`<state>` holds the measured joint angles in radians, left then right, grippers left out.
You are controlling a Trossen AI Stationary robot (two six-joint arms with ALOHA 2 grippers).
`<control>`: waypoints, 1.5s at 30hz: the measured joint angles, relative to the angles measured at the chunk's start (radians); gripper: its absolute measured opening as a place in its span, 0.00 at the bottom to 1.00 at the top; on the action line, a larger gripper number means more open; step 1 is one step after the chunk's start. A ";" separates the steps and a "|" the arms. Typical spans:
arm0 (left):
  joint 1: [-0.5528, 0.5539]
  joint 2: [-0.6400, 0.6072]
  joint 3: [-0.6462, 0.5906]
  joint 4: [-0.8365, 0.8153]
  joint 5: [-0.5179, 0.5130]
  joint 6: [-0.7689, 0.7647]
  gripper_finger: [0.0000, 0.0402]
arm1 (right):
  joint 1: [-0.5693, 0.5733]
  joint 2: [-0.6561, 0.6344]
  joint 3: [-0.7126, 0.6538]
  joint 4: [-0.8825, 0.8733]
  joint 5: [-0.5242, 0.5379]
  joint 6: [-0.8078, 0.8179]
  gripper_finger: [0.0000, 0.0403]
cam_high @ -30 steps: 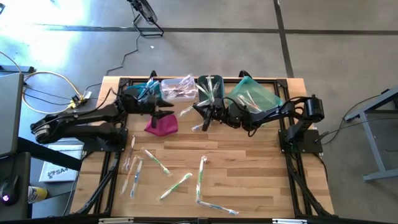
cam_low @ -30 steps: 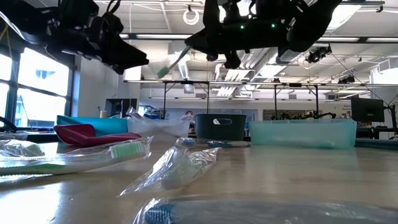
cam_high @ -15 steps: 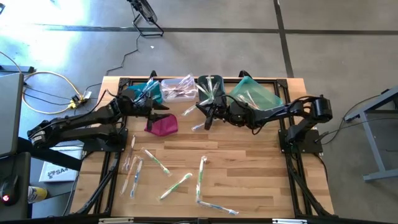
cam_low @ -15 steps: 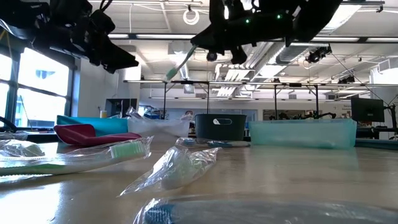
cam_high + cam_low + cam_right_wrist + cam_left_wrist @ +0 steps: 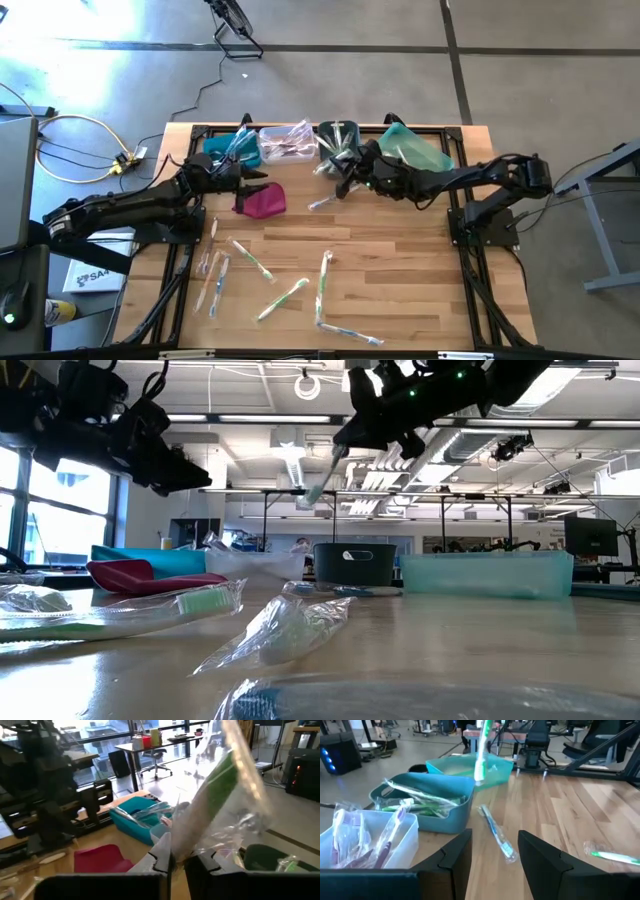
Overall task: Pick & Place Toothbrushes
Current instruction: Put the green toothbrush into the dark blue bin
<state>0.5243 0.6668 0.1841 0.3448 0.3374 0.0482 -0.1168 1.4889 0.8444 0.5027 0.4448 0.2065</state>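
Observation:
My right gripper hovers just in front of the dark bin, shut on a green toothbrush in a clear wrapper. In the low view that toothbrush slants down from the gripper. My left gripper is open and holds nothing, next to the magenta pouch. Several wrapped toothbrushes lie flat on the near half of the table. A blue one lies in front of the bins. My right gripper pinches one end of the wrapped green toothbrush between its two fingers. The fingers run about level, coming from the table's right. The toothbrush is lifted clear and slants downward from the fingers, its free end lowest.
Along the far edge stand a blue bin, a clear bin, the dark bin and a teal bin, with toothbrushes in them. Bare wood lies between the bins and the loose toothbrushes.
My right gripper has gone toward the far edge and the dark bin, tipping up to nearly level. The green toothbrush has gone with it and stays clear of the table. My left gripper has drawn back toward the table's left edge and sunk a little.

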 joint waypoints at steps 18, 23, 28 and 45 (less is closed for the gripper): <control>0.000 0.000 0.000 0.002 0.001 0.000 0.39 | -0.235 -0.001 0.000 -0.112 -0.182 0.107 0.05; 0.000 0.000 0.000 0.002 0.001 0.000 0.39 | -0.288 0.007 0.000 -0.205 -0.228 0.161 0.05; 0.000 0.000 0.000 0.002 0.002 0.000 0.39 | -0.306 0.045 0.000 -0.220 -0.239 0.164 0.05; -0.001 0.000 0.001 0.003 0.002 -0.001 0.39 | -0.349 0.139 0.000 -0.161 -0.349 0.219 0.05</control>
<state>0.5236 0.6666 0.1848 0.3477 0.3397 0.0475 -0.4656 1.6283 0.8444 0.3416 0.0962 0.4259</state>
